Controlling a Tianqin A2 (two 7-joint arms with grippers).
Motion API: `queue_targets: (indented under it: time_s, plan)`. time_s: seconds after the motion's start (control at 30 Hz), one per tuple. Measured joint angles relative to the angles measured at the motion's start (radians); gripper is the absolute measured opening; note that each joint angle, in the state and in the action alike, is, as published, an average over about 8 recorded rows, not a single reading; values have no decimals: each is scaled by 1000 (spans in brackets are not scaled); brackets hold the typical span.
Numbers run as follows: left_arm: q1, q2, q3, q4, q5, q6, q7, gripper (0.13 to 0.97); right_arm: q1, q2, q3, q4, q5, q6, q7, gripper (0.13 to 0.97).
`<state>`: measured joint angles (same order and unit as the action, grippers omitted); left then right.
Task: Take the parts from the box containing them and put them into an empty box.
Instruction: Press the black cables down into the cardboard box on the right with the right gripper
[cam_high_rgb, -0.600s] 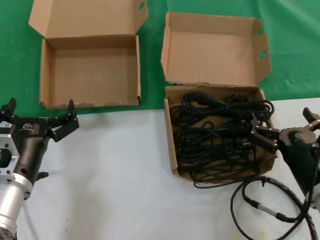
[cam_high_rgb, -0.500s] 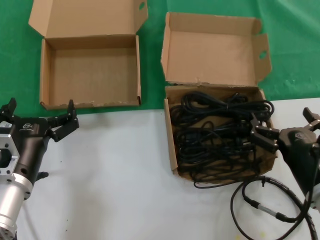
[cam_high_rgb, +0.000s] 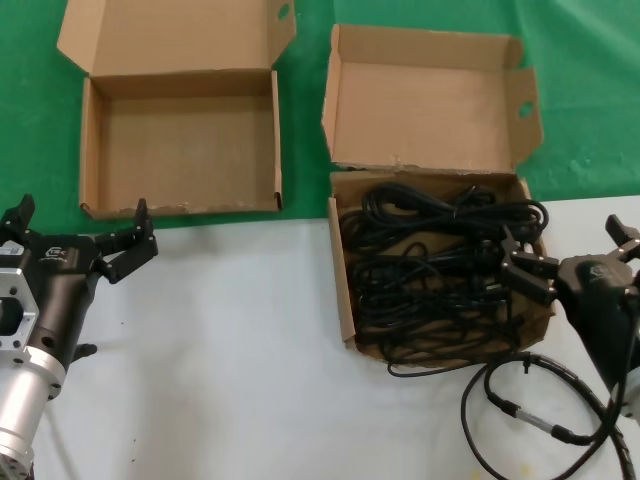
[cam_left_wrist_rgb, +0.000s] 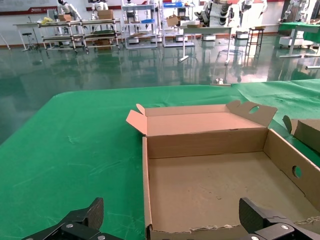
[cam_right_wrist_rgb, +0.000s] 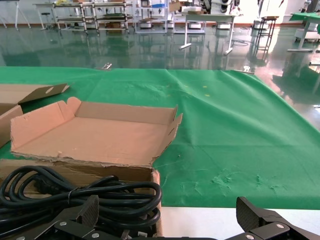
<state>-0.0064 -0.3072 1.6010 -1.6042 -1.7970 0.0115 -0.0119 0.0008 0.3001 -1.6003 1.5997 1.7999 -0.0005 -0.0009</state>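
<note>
Straddling box wall, right hand beside parts

right tool open | parts in box

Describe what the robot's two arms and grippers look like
Both arms end in matte black grippers with angular, pointed fingers and a small white logo on the black wrist housing. The left gripper sits on an arm that turns to bare silver metal lower down, with a perforated silver bracket beside it. The right gripper trails a thick black cable with a silver connector.
</note>
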Motion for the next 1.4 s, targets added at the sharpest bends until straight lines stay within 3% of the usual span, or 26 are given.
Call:
queue_targets:
  time_s: [0.37,0.6,0.93,1.23,1.4]
  plan:
    - [0,0,0,0,0,0,0,912,-1,1,0,1,0,0,0,966]
    - [0,0,0,0,0,0,0,810,-9,28,-2,28,0,-7,1,966]
    - [0,0,0,0,0,0,0,615,33,257,-64,94,-68,-104,-20,966]
    - [0,0,0,0,0,0,0,403,203,447,-158,70,-199,-336,-195,966]
    - [0,0,0,0,0,0,0,384,325,473,-228,42,-287,-431,-277,966]
